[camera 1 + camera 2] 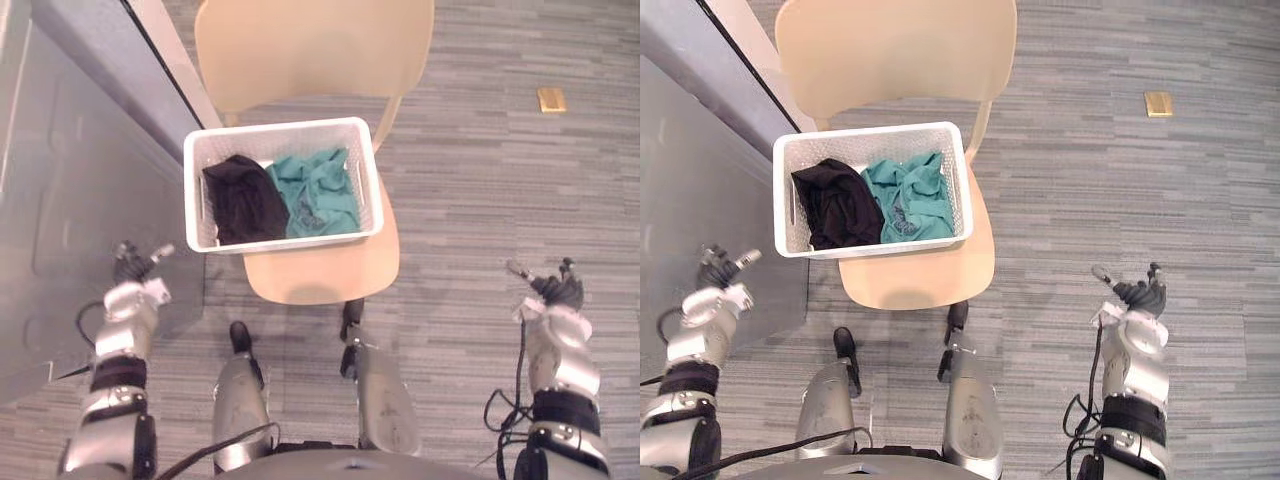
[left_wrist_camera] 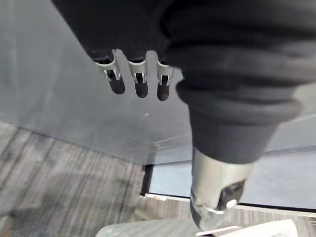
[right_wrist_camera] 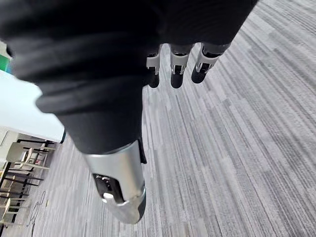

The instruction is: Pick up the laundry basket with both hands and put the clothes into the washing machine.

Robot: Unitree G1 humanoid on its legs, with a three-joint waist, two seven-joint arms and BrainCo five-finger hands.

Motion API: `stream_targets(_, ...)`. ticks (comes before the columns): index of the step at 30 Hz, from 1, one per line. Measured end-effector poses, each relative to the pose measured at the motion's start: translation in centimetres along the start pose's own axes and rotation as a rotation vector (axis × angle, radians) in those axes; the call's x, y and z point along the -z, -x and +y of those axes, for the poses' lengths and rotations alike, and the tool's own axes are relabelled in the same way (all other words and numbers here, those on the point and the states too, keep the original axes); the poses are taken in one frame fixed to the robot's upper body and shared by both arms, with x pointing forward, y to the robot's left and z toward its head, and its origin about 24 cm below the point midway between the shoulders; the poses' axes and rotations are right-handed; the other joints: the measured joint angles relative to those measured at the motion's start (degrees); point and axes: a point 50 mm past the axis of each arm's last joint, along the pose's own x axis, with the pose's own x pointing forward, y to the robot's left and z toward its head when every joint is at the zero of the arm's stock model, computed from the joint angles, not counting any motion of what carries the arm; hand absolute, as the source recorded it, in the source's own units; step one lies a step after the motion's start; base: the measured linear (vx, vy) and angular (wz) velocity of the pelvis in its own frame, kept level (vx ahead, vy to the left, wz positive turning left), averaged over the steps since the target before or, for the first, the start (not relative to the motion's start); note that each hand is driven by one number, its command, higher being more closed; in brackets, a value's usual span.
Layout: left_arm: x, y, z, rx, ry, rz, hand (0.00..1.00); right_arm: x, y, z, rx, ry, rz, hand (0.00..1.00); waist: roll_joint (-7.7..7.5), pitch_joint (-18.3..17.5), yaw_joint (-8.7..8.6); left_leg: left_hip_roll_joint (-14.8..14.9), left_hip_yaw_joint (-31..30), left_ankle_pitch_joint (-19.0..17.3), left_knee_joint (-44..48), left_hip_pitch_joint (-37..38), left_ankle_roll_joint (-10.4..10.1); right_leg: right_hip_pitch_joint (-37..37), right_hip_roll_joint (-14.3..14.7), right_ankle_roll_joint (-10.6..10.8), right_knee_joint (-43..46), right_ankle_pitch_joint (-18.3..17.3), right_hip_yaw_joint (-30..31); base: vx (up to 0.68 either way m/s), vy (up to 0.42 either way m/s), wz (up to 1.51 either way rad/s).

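Note:
A white laundry basket (image 1: 368,176) stands on the seat of a pale wooden chair (image 1: 320,268). Inside lie a black garment (image 1: 243,200) and a teal garment (image 1: 318,192). My left hand (image 1: 133,265) hangs low at the left, well short of the basket, open with nothing in it. My right hand (image 1: 556,289) is far out at the right over the carpet, fingers (image 3: 172,66) straight and empty.
A grey washing machine panel (image 1: 70,170) fills the left side, next to the chair. Grey striped carpet (image 1: 480,180) spreads to the right, with a small tan square (image 1: 551,99) lying on it at the far right.

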Motion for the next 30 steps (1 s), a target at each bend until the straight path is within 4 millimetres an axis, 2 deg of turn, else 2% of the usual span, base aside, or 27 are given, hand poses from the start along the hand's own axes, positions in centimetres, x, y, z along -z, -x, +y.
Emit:
stream_targets(2,2.7,0.9,-0.4,0.008,0.017,0.071,0.0,1.9,0.7,-0.3,0.01,-0.005,0.057,0.0,0.12,-2.17,0.05,-0.08,0.55,0.0,-0.84,0.98,0.0,0.65,0.13,0.01,-0.75,0.0,0.18,0.06,0.029,-0.08)
stream_targets(4,6.3,2.5,-0.6,0.007,0.047,0.164,0.0,4.9,2.3,-0.9,0.04,-0.035,0.145,0.0,0.47,-5.23,0.23,0.04,1.38,-0.02,-2.27,3.44,-0.01,2.56,0.7,0.09,-1.92,-0.06,0.51,0.1,0.025,-0.13)
stream_targets(6,8.9,3.9,-0.9,0.006,0.069,0.233,0.0,7.2,3.6,-1.8,0.071,-0.046,0.215,0.0,1.04,-7.06,0.36,0.12,1.66,-0.12,-3.25,5.43,-0.05,4.54,0.98,0.41,-2.82,-0.31,0.44,0.1,0.026,-0.05)
stream_targets(8,13.9,6.6,-0.7,-0.026,0.109,0.399,0.0,11.0,6.1,-3.0,0.113,-0.037,0.351,0.0,1.95,-10.28,0.37,0.08,2.28,-0.5,-4.33,8.23,-0.11,6.94,1.08,0.89,-3.51,-0.87,0.45,0.11,0.042,-0.03)
stream_targets(9,15.1,7.3,-0.4,-0.045,0.125,0.449,0.0,12.1,6.8,-3.2,0.122,-0.029,0.391,0.0,2.14,-10.7,0.35,0.08,2.47,-0.57,-4.68,9.31,-0.17,7.85,1.12,0.9,-3.55,-1.13,0.47,0.08,0.044,0.0)
stream_targets(11,20.1,10.9,1.6,-0.161,0.185,0.651,0.0,16.6,10.0,-4.1,0.139,-0.005,0.58,0.0,2.42,-14.06,0.26,0.15,2.6,-1.49,-4.85,11.23,-0.2,10.23,1.18,1.63,-3.69,-2.4,0.32,0.03,0.033,0.03)
stream_targets(12,21.2,11.9,2.1,-0.197,0.201,0.701,0.0,17.7,10.9,-4.2,0.146,-0.006,0.631,0.0,2.47,-14.72,0.29,0.14,2.61,-1.74,-4.88,11.87,-0.17,10.82,1.15,1.72,-3.73,-2.6,0.29,0.05,0.035,0.06)
stream_targets(13,23.2,14.1,3.4,-0.271,0.226,0.801,0.0,19.8,12.9,-4.5,0.16,0.006,0.734,0.0,2.53,-16.14,0.29,0.07,2.61,-2.13,-4.91,12.96,-0.1,12.15,1.02,1.75,-3.81,-3.03,0.18,0.06,0.044,0.08)
stream_targets(14,24.1,15.4,4.7,-0.339,0.253,0.846,0.0,21.7,14.8,-4.8,0.174,0.006,0.833,0.0,2.51,-17.34,0.35,0.0,2.58,-2.49,-5.24,13.89,-0.02,13.19,0.91,1.79,-3.88,-3.37,0.07,0.04,0.044,0.07)
stream_targets(18,25.9,18.4,7.0,-0.383,0.141,0.972,0.0,23.5,16.8,-6.4,0.212,-0.022,0.95,0.0,2.26,-19.91,0.06,-1.41,2.41,-2.78,-6.83,16.2,0.63,15.34,0.16,2.05,-4.85,-3.44,0.11,0.01,0.039,0.06)
stream_targets(19,26.1,18.7,7.3,-0.388,0.127,0.986,0.0,23.8,17.3,-6.7,0.218,-0.018,0.981,0.0,2.55,-20.13,0.05,-1.65,2.0,-2.9,-6.79,16.74,0.85,16.16,-0.08,2.13,-5.03,-3.44,-0.09,0.01,0.043,0.19)
stream_targets(20,26.2,18.9,7.5,-0.391,0.128,0.993,0.0,24.2,17.8,-7.3,0.228,-0.013,1.01,0.0,2.12,-20.24,-0.02,-1.88,1.18,-2.93,-6.79,16.81,0.92,16.68,-0.29,2.2,-5.04,-3.49,-0.53,0.01,0.039,0.34)
stream_targets(21,26.2,18.9,7.7,-0.383,0.116,0.996,0.0,24.4,17.8,-7.4,0.211,0.005,1.037,0.0,2.62,-20.71,-0.14,-2.06,0.08,-2.93,-6.56,16.88,0.96,17.6,-0.55,2.13,-4.92,-3.54,-1.38,0.0,0.02,0.42)
stream_targets(22,26.2,18.9,7.8,-0.384,0.115,0.992,0.0,24.5,18.0,-7.6,0.201,0.03,1.053,0.0,2.32,-20.54,-0.57,-2.06,-0.85,-2.91,-6.42,16.94,0.96,18.31,-0.56,2.18,-4.94,-3.68,-1.75,0.0,0.006,0.38)
stream_targets(24,26.0,18.6,7.6,-0.377,0.119,0.98,0.0,24.3,17.4,-7.5,0.175,0.079,1.05,0.0,2.55,-20.55,-0.74,-1.78,-2.1,-2.93,-5.43,16.62,0.91,19.11,-0.42,2.11,-4.8,-3.97,-2.6,-0.02,-0.018,0.29)
stream_targets(25,25.9,18.2,7.3,-0.374,0.144,0.962,0.0,24.1,16.8,-7.3,0.156,0.111,1.043,0.0,3.44,-19.93,-0.79,-1.38,-3.17,-3.23,-4.08,15.88,1.01,19.64,-0.24,2.18,-4.75,-4.46,-3.53,-0.03,-0.035,0.32)
stream_targets(27,25.2,17.4,7.0,-0.356,0.153,0.913,0.0,23.8,15.9,-6.9,0.118,0.158,1.025,0.0,3.54,-19.32,-0.8,-0.74,-5.86,-3.73,-1.23,13.88,1.36,20.24,-0.17,2.13,-3.51,-5.73,-5.57,-0.05,-0.034,0.62)
stream_targets(29,24.4,16.2,6.3,-0.33,0.174,0.862,0.0,23.1,14.5,-6.1,0.075,0.197,0.988,0.0,3.8,-18.33,-0.41,-0.96,-8.94,-3.47,2.54,11.05,1.77,18.87,-1.5,2.12,-0.18,-7.87,-7.92,-0.11,0.011,0.71)
stream_targets(30,24.1,15.7,5.8,-0.313,0.179,0.842,0.0,22.6,13.5,-5.6,0.052,0.211,0.954,0.0,3.26,-17.55,0.15,-1.72,-9.93,-2.81,4.57,9.49,2.77,17.87,-2.65,2.18,2.0,-8.74,-8.23,-0.11,0.038,0.4)
